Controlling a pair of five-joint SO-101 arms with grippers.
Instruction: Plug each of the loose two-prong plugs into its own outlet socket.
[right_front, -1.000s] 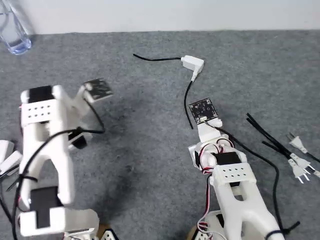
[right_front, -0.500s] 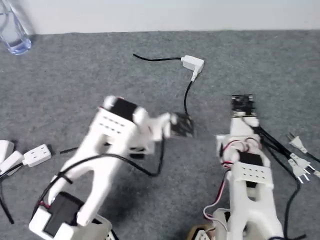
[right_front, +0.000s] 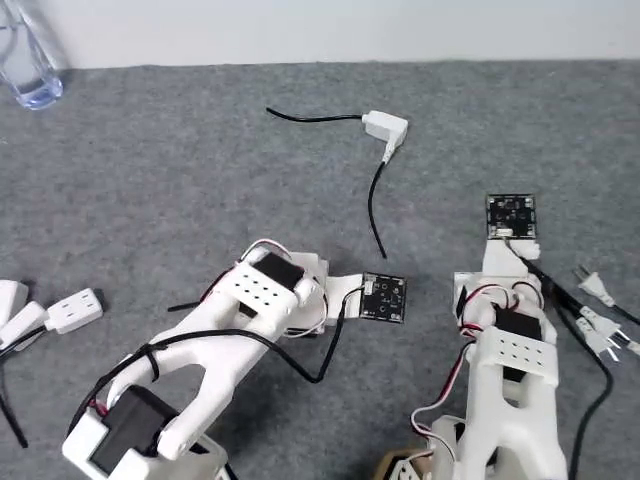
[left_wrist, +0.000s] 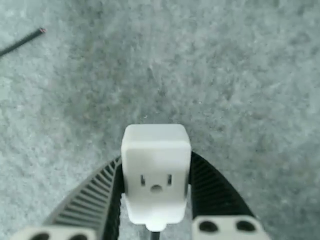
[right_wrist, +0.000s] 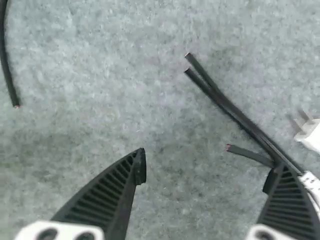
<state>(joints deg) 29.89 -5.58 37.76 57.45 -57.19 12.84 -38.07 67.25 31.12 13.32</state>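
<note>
Left end effector (left_wrist: 156, 167) clamps outlet socket (left_wrist: 156, 150) (wrist view).

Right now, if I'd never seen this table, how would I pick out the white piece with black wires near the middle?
Look at the grey felt table, toward the far side by the white wall, about midway across. There a small white block lies on its own. Unlike the white socket at the left edge, two thin black cords trail from it.
</note>
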